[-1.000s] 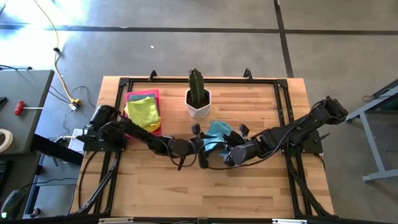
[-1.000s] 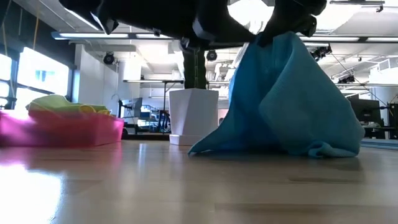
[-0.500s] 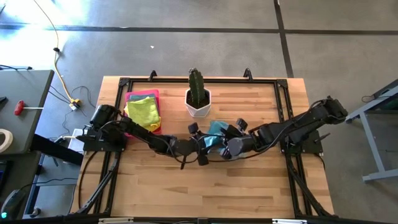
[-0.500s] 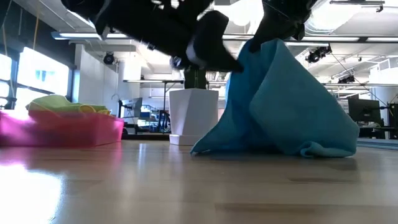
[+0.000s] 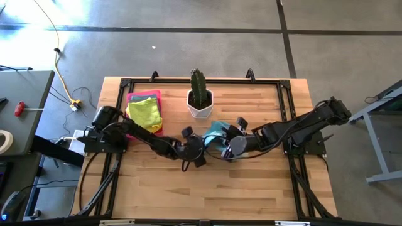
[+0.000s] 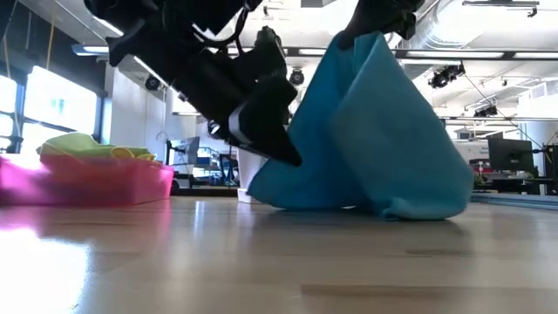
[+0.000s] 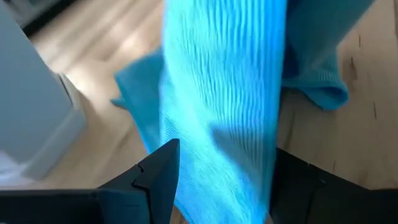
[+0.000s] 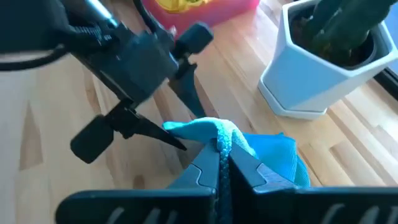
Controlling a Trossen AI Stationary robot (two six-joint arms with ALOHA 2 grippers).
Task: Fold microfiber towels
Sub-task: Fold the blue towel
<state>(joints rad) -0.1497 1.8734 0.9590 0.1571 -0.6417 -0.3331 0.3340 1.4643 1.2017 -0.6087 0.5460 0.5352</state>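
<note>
High view: blue towel (image 5: 217, 133) mid-worktop (image 5: 251, 188), near plant pot (image 5: 200, 103).

Low view: right tool (image 6: 375, 22) pinches towel peak; cloth hangs limp, light.

Left wrist view: left tool (image 7: 217, 186) spread, straddling hanging fold; best grip at free corner.

The wooden worktop (image 5: 251, 188) carries a pink tray (image 5: 152, 95) of towels near its far left corner, 1 white cactus pot (image 5: 200, 104) at the far middle, and a blue towel (image 6: 384, 174) whose lower edge rests on the wood.

Overhead, table-level, two close wrist views
</note>
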